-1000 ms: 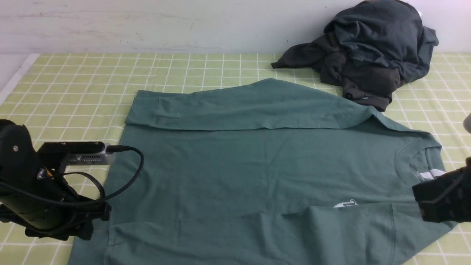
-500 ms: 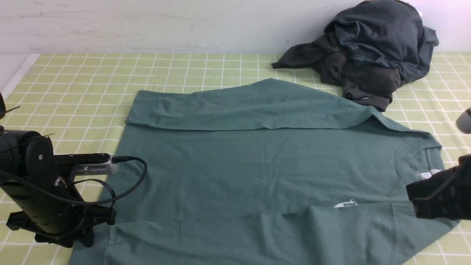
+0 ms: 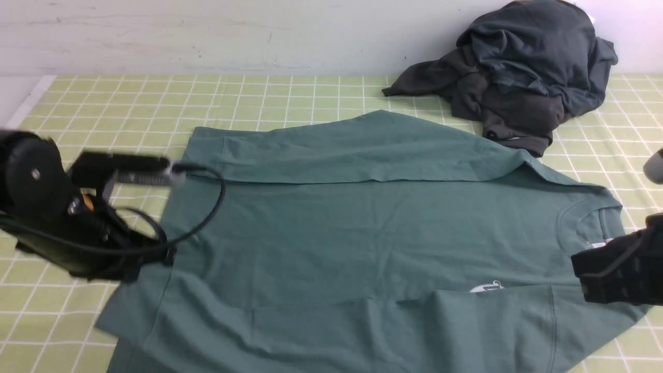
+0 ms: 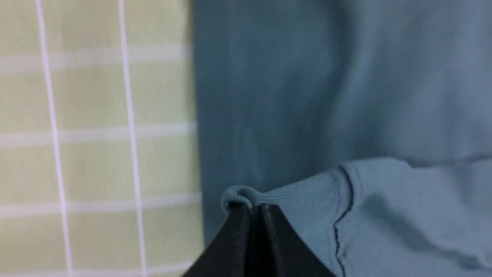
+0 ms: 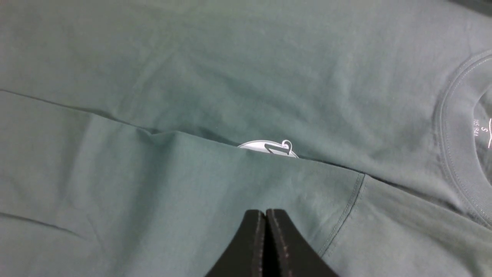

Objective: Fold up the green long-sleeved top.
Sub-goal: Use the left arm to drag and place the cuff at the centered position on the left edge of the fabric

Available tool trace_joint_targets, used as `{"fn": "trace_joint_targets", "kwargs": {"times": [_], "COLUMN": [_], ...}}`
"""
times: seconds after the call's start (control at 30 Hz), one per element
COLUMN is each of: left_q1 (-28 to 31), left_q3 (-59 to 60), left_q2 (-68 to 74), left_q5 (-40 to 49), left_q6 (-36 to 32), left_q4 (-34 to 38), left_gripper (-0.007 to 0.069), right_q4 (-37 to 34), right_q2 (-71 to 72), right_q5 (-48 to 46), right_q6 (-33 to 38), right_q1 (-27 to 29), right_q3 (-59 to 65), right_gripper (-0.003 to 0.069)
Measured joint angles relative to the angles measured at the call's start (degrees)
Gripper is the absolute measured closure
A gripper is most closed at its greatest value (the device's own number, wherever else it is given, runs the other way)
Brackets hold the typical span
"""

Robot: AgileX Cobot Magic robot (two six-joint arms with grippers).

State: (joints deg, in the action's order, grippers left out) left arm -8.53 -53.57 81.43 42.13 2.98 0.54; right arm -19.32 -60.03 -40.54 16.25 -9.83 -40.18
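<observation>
The green long-sleeved top (image 3: pixel 362 233) lies flat across the checked table, neck (image 3: pixel 590 223) to the right. Both sleeves are folded over the body, one along the far edge (image 3: pixel 336 150), one along the near edge (image 3: pixel 362 331). My left gripper (image 4: pixel 251 207) is shut on the near sleeve's cuff at the top's left end and holds it off the table. The left arm (image 3: pixel 52 207) shows blurred. My right gripper (image 5: pixel 265 211) is shut with nothing in it, high above the near sleeve beside the white chest print (image 5: pixel 269 148). The right arm (image 3: pixel 616 269) is at the right edge.
A dark charcoal-grey heap of clothes (image 3: pixel 518 77) sits at the back right against the wall. The yellow-green checked cloth (image 3: pixel 103 103) covers the table, whose left edge (image 3: pixel 23 109) runs close to my left arm.
My left gripper has shut on the near sleeve's cuff and risen, moving back and slightly right; the cuff has lifted and drawn inward. The right gripper has barely moved.
</observation>
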Motion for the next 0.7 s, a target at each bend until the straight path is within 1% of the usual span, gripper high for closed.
{"fn": "trace_joint_targets", "kwargs": {"times": [0.07,0.2,0.27,0.37,0.47,0.5,0.53,0.67,0.7], "left_q1": [-0.3,-0.3,-0.2,-0.2,0.0,0.0,0.4,2.4,2.4], "left_q3": [-2.1,-5.7,-7.2,-8.9,-13.2,-13.2,-17.1,-27.6,-27.6], "left_q2": [-2.1,-3.4,-2.5,1.0,8.6,8.6,13.5,23.0,23.0], "left_q5": [-1.1,-6.1,-8.9,-9.8,-8.2,-7.9,-4.8,3.8,4.2], "left_q6": [-0.1,-0.1,-0.1,-0.1,0.0,0.1,0.2,1.3,1.5], "left_q4": [-0.1,-1.6,-2.8,-3.1,-3.1,-3.1,-3.1,-3.2,-3.2], "left_gripper": [0.0618,0.0618,0.0618,0.0618,0.0615,0.0615,0.06,0.0524,0.0524], "right_q4": [0.0,0.0,0.0,-0.2,-0.5,-0.5,-0.6,-0.7,-0.7], "right_q2": [0.0,0.0,0.0,0.0,0.0,0.0,0.0,0.0,0.0], "right_q5": [0.1,0.1,0.1,0.1,0.1,0.1,0.1,0.1,0.1], "right_q6": [0.0,0.0,0.0,0.0,0.1,0.1,0.1,0.1,0.1], "right_q1": [0.0,0.0,0.0,0.0,0.0,0.0,0.0,0.0,0.0], "right_q3": [0.0,0.0,0.0,0.0,0.0,0.0,0.0,0.0,0.0], "right_gripper": [0.0669,0.0669,0.0669,0.0669,0.0669,0.0669,0.0669,0.0669,0.0669]}}
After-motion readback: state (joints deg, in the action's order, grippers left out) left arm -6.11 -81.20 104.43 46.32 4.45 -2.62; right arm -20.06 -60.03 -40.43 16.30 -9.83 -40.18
